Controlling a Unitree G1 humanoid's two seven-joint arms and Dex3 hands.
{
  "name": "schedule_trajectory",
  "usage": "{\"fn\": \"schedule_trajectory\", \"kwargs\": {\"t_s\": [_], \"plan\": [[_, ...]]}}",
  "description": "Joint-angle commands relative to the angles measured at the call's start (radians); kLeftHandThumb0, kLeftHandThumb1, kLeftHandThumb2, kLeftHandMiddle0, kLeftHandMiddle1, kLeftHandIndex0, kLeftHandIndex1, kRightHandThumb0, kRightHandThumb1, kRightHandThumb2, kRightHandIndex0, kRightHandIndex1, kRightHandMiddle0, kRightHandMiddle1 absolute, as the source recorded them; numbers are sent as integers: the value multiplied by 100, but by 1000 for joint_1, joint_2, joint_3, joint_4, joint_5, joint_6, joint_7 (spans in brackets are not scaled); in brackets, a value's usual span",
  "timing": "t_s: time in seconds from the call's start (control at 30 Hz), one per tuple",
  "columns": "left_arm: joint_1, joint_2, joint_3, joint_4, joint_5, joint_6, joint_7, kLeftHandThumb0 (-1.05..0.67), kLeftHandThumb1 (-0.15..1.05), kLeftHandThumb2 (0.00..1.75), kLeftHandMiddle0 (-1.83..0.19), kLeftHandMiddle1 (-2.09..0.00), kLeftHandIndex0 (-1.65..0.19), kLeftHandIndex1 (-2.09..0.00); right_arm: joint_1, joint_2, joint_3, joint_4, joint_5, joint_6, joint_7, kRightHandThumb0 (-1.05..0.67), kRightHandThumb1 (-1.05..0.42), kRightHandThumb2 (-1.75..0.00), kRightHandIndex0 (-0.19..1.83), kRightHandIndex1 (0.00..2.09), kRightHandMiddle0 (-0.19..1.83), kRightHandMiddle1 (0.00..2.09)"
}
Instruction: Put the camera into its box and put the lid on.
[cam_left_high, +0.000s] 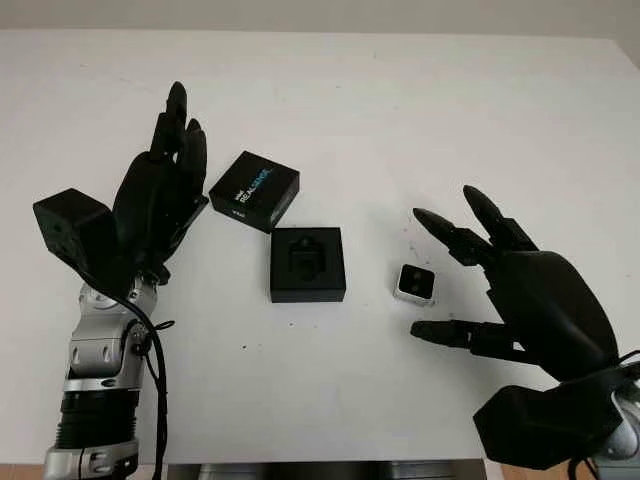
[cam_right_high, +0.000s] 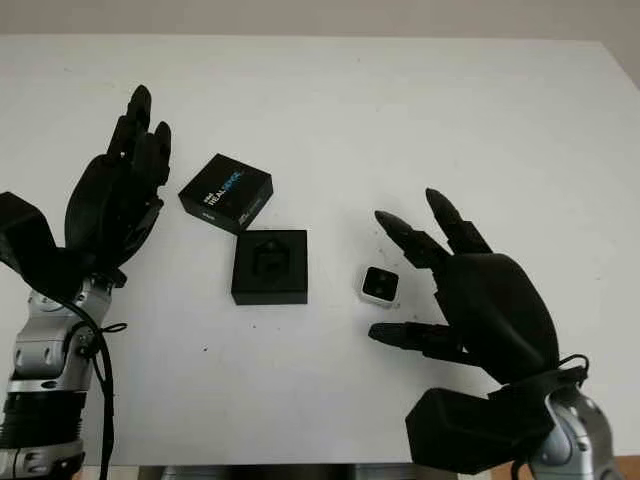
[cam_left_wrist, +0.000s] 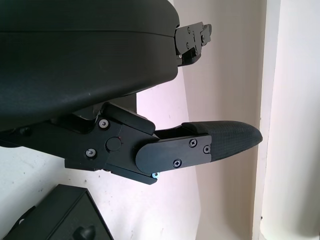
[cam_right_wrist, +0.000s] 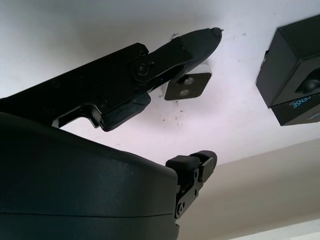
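Observation:
A small silver camera (cam_left_high: 414, 284) with a dark front lies on the white table, right of the open black box (cam_left_high: 307, 264). The black lid (cam_left_high: 254, 190) with white lettering lies just behind and left of the box. My right hand (cam_left_high: 462, 285) is open beside the camera, its fingers reaching around it from the right without closing on it; the camera (cam_right_wrist: 187, 85) shows past one finger in the right wrist view. My left hand (cam_left_high: 170, 165) is open and raised left of the lid.
The white table (cam_left_high: 400, 110) stretches wide behind the objects. A corner of the box (cam_left_wrist: 55, 215) appears in the left wrist view, and the lid (cam_right_wrist: 295, 70) with the box in the right wrist view.

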Motion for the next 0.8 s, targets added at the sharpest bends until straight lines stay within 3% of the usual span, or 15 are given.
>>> {"fn": "schedule_trajectory", "kwargs": {"t_s": [0.0,0.3,0.77], "plan": [[5,4,-1,-12,1,-3,-3,-81,105,55,19,0,19,0,-5,8,3,15,-5,-19,-23,-66,-86,-6,9,7,42,9],[1,3,0,-7,-2,-1,-3,-82,105,53,19,0,19,0,-27,12,7,40,5,-26,-23,-56,-90,-6,10,7,47,13],[-3,12,3,-2,3,-15,-14,-80,105,55,19,0,19,0,-37,-1,-4,82,-42,-14,-38,-60,-91,-5,16,7,53,20]]}}
